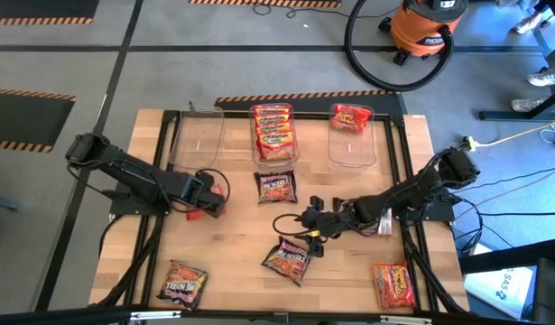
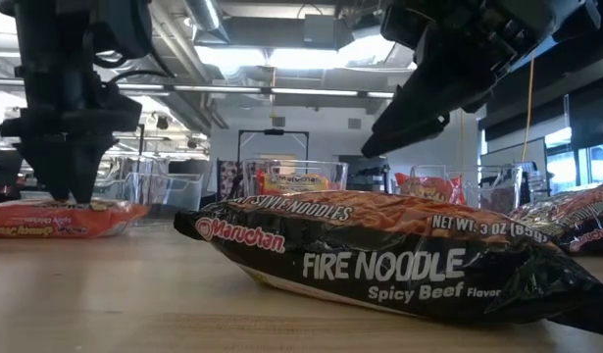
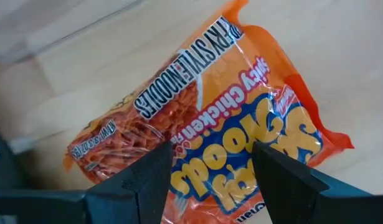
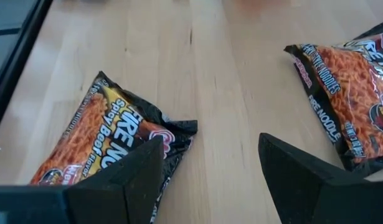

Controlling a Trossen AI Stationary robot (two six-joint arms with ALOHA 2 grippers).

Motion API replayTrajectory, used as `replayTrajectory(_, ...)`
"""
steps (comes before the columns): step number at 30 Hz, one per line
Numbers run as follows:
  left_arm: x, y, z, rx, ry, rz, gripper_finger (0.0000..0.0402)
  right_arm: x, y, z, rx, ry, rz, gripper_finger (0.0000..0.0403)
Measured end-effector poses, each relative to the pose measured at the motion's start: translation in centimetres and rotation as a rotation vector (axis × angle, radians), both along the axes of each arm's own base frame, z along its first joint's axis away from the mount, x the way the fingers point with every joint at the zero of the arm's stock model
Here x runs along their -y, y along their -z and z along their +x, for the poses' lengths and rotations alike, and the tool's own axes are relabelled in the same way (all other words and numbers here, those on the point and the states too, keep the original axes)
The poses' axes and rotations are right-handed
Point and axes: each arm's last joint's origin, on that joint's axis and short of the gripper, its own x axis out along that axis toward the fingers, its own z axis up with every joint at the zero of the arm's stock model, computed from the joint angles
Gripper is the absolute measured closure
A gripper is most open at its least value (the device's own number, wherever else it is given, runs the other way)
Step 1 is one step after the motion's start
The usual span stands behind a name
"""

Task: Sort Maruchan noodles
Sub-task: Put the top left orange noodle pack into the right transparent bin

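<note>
A glossy, crinkled orange packet (image 3: pixel 203 118) lies flat on the pale wood table (image 1: pixel 349 280) directly under the left gripper (image 3: pixel 210 180), fingers spread. A shiny black packet (image 4: pixel 104 140) lies beside the right gripper (image 4: pixel 210 174), also spread.

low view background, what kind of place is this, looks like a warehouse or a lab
Most likely an industrial robotics lab or workshop. The low view shows open ceiling ducts with strip lights, and the high view shows hazard-striped floor tape and an orange shop vacuum beside the wooden table.
</note>
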Motion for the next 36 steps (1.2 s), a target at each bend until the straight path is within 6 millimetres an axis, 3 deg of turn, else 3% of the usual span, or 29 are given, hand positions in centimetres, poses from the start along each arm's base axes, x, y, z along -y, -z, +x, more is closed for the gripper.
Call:
replayTrajectory(4,0.7,0.0,0.3,0.024,0.151,0.006,0.0188,0.0,0.0,0.0,-0.001,0.0,-0.001,0.0159)
replayTrajectory(12,4.6,-0.2,2.5,0.242,0.722,0.023,0.0188,0.0,0.0,0.0,-0.002,-0.003,-0.003,0.0159)
replayTrajectory(21,8.4,2.2,6.0,0.423,1.194,0.223,0.0188,-0.1,-0.1,0.0,0.003,-0.018,0.013,0.0159)
replayTrajectory(25,9.3,1.6,7.4,0.489,1.248,0.317,0.0188,-0.1,-0.3,0.2,0.034,-0.018,0.025,0.0159)
replayTrajectory(29,10.1,-1.8,8.2,0.533,1.18,0.373,0.0188,-0.2,-0.6,0.5,0.076,-0.01,0.045,0.0159)
replayTrajectory(33,11.1,-4.1,7.6,0.555,1.032,0.251,0.0188,-0.3,-0.8,1.1,0.14,0.042,0.096,0.0159)
replayTrajectory(36,12.0,-4.1,6.2,0.542,0.925,0.149,0.0188,-0.4,-0.2,1.9,0.174,0.069,0.161,0.0159)
